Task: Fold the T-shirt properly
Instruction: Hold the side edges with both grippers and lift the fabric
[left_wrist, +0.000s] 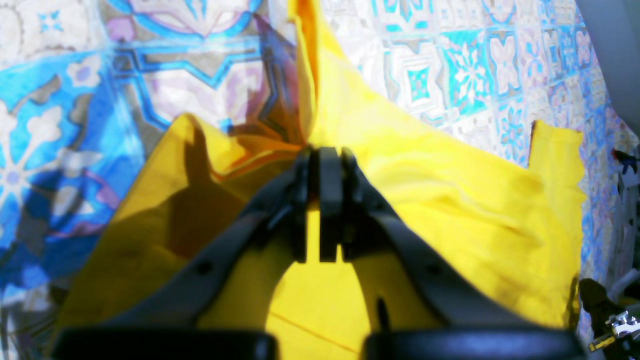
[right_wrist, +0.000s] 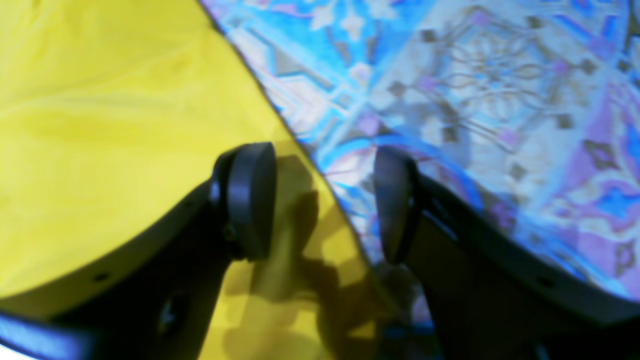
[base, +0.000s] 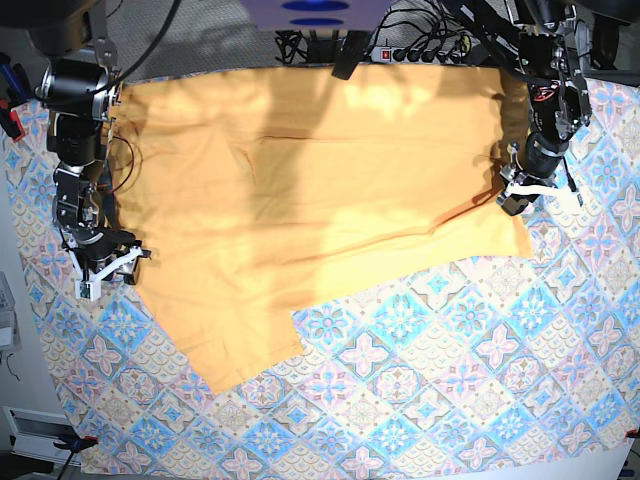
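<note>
Shirt (base: 320, 210): spread on cloth (base: 450, 380). Left claw (left_wrist: 330, 165) clamps its 3 o'clock edge; right claw (right_wrist: 325, 200), agape, empty, straddles 9 o'clock edge. Bare cloth toward 6.

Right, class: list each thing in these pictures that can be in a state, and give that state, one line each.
T-shirt: spread flat on the tablecloth, not yet folded, one edge pinched and lifted.
Left claw: shut on the T-shirt fabric.
Right claw: open, straddling the T-shirt's edge, gripping nothing.
Tablecloth: laid flat under the T-shirt.
</note>
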